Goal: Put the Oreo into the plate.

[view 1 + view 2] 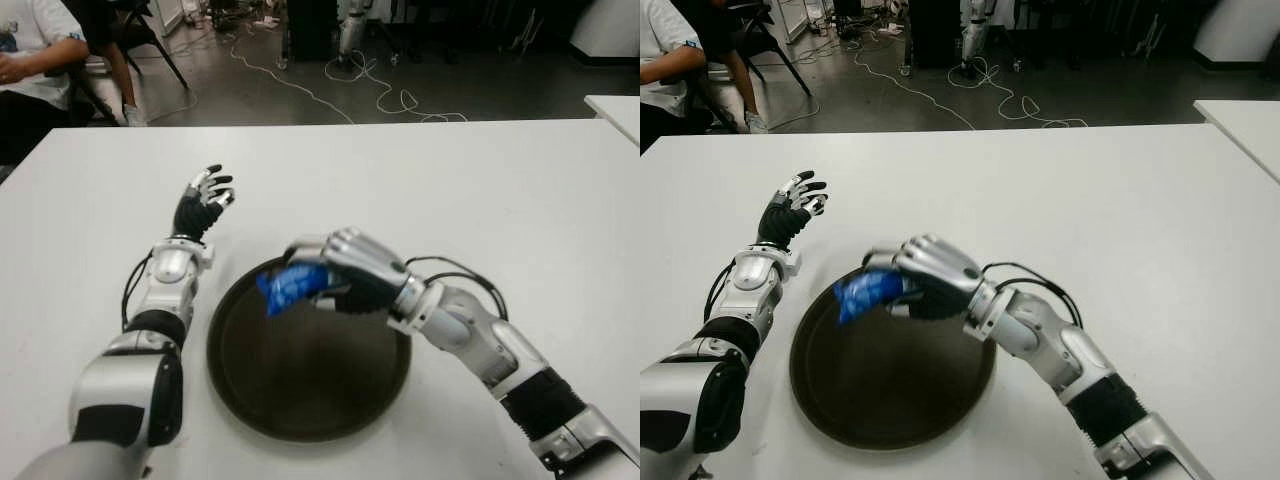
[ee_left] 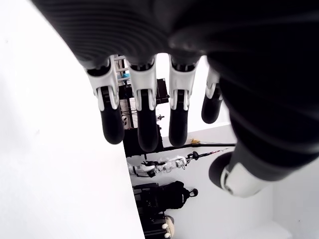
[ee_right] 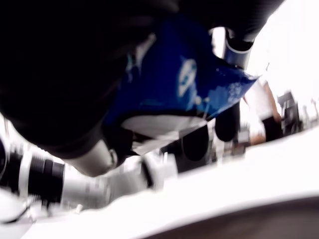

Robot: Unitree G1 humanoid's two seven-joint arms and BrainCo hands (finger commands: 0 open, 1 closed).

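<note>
The right hand (image 3: 89,74) is gripping a blue Oreo packet (image 3: 174,84) between its dark fingers (image 3: 229,117). At 7 o'clock the other arm (image 3: 75,179) is showing, and at 5 o'clock the plate rim (image 3: 249,219) is appearing

I can read no text; the blue Oreo packet (image 3: 184,89) in my right hand (image 1: 345,270) shows only blurred white marks.

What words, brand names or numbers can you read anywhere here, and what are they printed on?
None can be read.
The blue packet held in the right hand over the plate shows white print in the right wrist view, too blurred to read.
The left hand, the table and the person's white shirt show no readable text.
</note>
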